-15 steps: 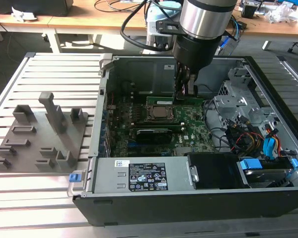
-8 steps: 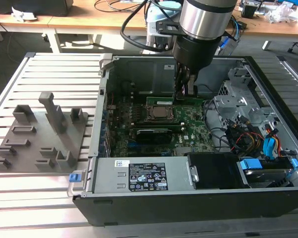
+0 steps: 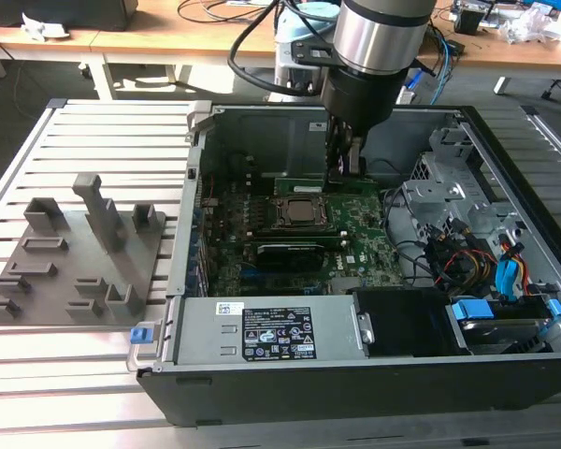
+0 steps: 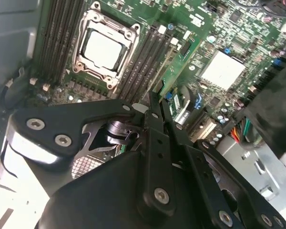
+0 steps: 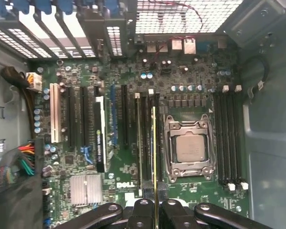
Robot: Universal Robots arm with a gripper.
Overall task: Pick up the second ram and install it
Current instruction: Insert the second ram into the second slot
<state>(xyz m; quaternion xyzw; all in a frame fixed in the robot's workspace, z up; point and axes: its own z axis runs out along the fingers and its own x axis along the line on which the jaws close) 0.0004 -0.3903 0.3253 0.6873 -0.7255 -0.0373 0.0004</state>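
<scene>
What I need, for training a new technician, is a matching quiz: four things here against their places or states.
1 second ram
2 processor socket
3 grey fixture tray
4 pincer

A outside the case, exterior view's left
B shut on the second ram
C held edge-on beside the socket
D bare chip in a metal frame

Pairs: 1-C, 2-D, 3-A, 4-B

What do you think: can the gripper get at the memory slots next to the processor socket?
Probably yes. In the first wrist view the gripper holds the second ram edge-on, lined up along the memory slots beside the processor socket. Nothing seems to lie between them.
</scene>
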